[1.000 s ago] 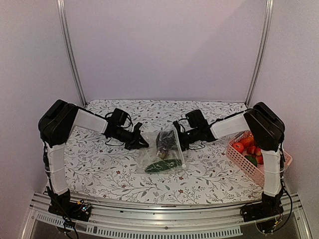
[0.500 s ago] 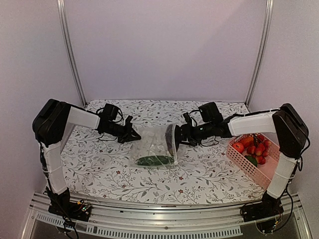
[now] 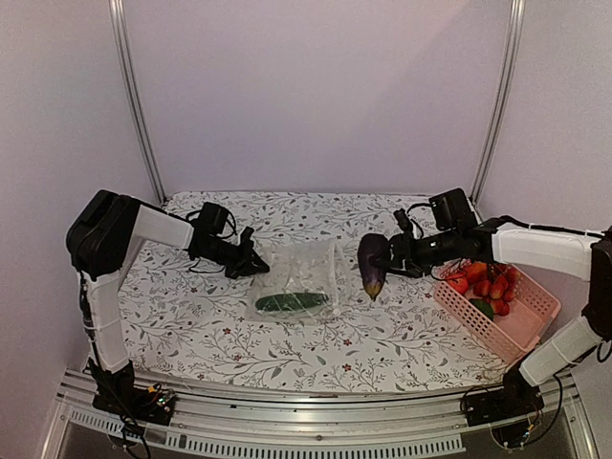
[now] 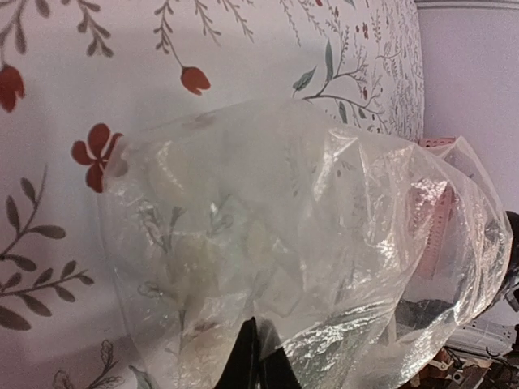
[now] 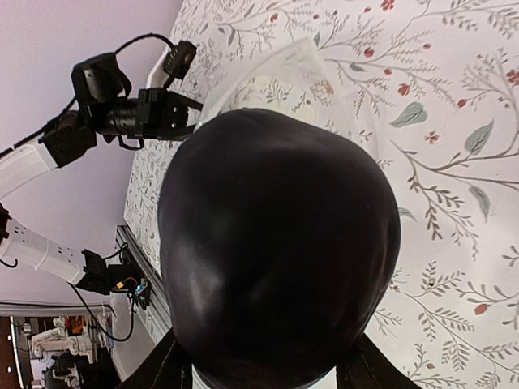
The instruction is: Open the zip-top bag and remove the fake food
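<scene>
The clear zip-top bag [image 3: 298, 275] lies crumpled on the flowered table, with a green cucumber [image 3: 292, 302] still inside near its front edge. My left gripper [image 3: 256, 268] is shut on the bag's left edge; in the left wrist view its black tips [image 4: 258, 366] pinch the crinkled film of the bag [image 4: 308, 235]. My right gripper [image 3: 390, 256] is shut on a dark purple eggplant [image 3: 371, 262], held in the air right of the bag. That eggplant [image 5: 280, 243] fills the right wrist view between the fingers [image 5: 166, 365].
A pink lattice basket [image 3: 524, 330] stands at the right edge of the table, holding red strawberries [image 3: 494, 287], a tomato [image 3: 459, 283] and a green piece [image 3: 483, 308]. In the right wrist view the left arm [image 5: 122, 113] shows beyond the bag [image 5: 276, 73].
The right gripper drew the eggplant out of the bag's mouth and carried it right, towards the basket. The bag sagged flatter. The left gripper kept its hold.
</scene>
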Controlling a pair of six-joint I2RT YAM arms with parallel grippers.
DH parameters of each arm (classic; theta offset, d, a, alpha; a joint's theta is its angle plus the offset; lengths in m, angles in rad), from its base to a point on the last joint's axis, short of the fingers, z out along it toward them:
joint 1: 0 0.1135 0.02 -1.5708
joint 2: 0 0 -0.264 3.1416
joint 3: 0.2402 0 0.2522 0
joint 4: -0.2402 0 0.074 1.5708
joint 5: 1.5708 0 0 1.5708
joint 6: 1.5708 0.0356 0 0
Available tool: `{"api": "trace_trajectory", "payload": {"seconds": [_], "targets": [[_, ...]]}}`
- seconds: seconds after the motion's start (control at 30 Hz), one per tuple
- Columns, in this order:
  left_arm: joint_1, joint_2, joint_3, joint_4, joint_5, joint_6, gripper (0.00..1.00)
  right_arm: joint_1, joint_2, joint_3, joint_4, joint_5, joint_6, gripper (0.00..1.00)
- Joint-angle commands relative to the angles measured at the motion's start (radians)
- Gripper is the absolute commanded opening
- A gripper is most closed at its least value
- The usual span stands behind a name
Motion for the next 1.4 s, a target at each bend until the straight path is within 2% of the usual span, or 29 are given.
{"api": "trace_trajectory", "payload": {"seconds": [0.0,0.23,0.43,0.57,0.73,0.87,1.07,1.23,1.37], "targets": [[0.006,0.029,0.037,-0.026,0.002,0.022,0.00,-0.148,-0.167,-0.036,-0.167,-0.006,-0.103,0.39],[0.005,0.042,0.047,-0.032,0.010,0.025,0.00,-0.299,-0.263,0.056,-0.455,0.124,-0.307,0.39],[0.005,0.044,0.051,-0.032,0.011,0.025,0.00,-0.472,-0.295,0.092,-0.585,0.196,-0.380,0.39],[0.006,0.049,0.058,-0.033,0.012,0.024,0.00,-0.584,-0.344,0.084,-0.645,0.250,-0.337,0.39],[0.005,0.062,0.069,-0.032,0.019,0.023,0.00,-0.630,-0.440,0.039,-0.677,0.314,-0.237,0.43],[0.005,0.074,0.078,-0.030,0.026,0.022,0.00,-0.658,-0.511,-0.007,-0.694,0.353,-0.161,0.42],[0.005,0.080,0.085,-0.028,0.034,0.023,0.00,-0.739,-0.542,-0.011,-0.754,0.420,-0.126,0.44],[0.009,0.082,0.072,-0.012,0.036,0.021,0.00,-0.849,-0.538,-0.023,-0.796,0.444,-0.139,0.40],[0.010,0.088,0.068,-0.004,0.042,0.016,0.00,-0.866,-0.518,-0.031,-0.810,0.507,-0.118,0.41]]}}
